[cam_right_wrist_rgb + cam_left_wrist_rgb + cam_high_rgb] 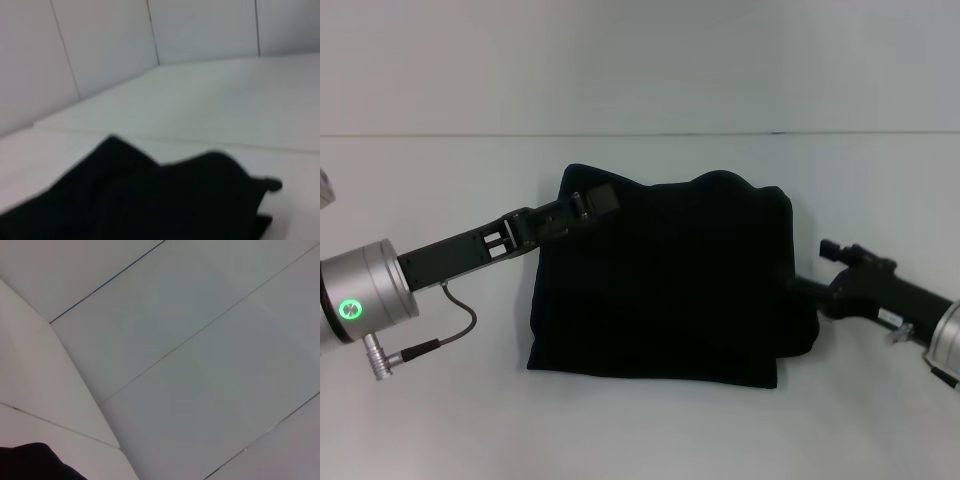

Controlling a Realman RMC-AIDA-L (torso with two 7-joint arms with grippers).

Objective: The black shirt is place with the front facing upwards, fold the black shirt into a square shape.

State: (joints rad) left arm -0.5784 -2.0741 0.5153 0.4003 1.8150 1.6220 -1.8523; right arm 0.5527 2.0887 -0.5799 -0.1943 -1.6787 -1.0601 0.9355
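Left end effector [603,199] reaches over the upper-left corner of the folded black cloth shirt [665,285] mid-frame on the white bench [430,420], grip unclear; I'd flatten that corner squarely.

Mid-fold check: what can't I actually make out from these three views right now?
- Left gripper, head view: fingers merge with the black shirt, so their outline is unreadable.
- Right gripper, head view: tip disappears at the shirt's edge.
- Shirt front: no lettering or neck label shows; the cloth is folded over.
- Left wrist view: only a corner of shirt, cut off by the frame edge.
- Right wrist view: shirt blurred, folds indistinct.
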